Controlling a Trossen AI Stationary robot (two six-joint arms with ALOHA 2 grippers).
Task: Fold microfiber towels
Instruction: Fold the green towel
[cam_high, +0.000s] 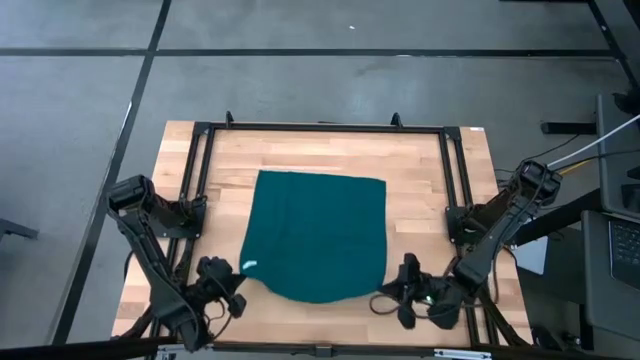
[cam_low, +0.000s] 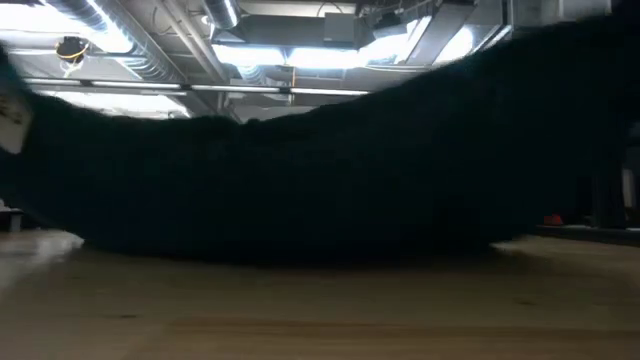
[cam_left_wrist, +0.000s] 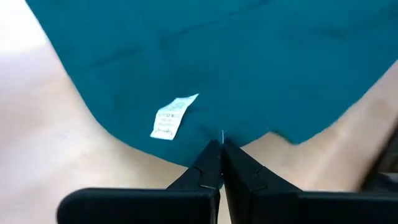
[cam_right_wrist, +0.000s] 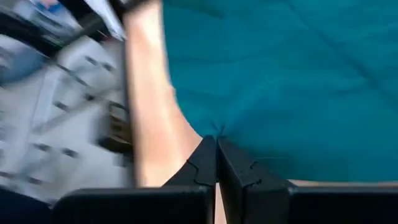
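Observation:
The dark teal towel lies spread on the wooden table, its far part flat on the wood. Its near edge bows outward between my two grippers and shows as a dark sagging band in the low view. A small white tag sits near its near-left corner. My left gripper is shut on the towel at that corner. My right gripper is shut on the towel at the near-right corner. My left gripper pinches the towel's near edge between its two fingers, beside the white tag at the near-left corner. The fingers come from the table's near side. The cloth spreads away from them toward the far side. One layer or several, I cannot tell. My right gripper pinches the towel's edge at the near-right corner between its two fingers. The fingers come from the near right. The cloth spreads away from them across the table.
A black metal frame runs round the table's far and side edges. Bare wood lies to the left and right of the towel. Cables and equipment stand off the table's right side.

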